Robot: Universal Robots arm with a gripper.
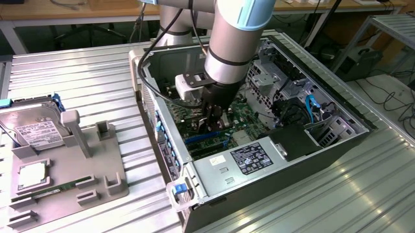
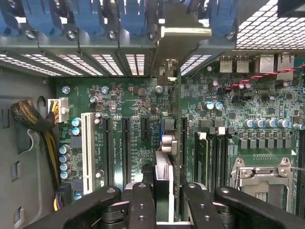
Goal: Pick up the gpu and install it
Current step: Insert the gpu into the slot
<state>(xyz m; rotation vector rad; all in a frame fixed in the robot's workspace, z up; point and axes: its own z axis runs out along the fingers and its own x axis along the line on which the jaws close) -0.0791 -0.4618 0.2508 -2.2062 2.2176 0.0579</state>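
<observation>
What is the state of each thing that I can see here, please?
gpu, held edge-on between the fingers, above the motherboard slots.
gripper, shut on the gpu, inside the case.
computer case, lying on its side, open.
hard drive, resting in the grey holder.
memory stick, lying in the holder.

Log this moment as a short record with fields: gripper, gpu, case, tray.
gripper: gripper down inside the open computer case, shut on the gpu
gpu: held edge-on, standing over the motherboard slots, its bracket at the rear slot openings
tray: grey holder at the exterior view's left, carrying a hard drive and memory stick
</observation>
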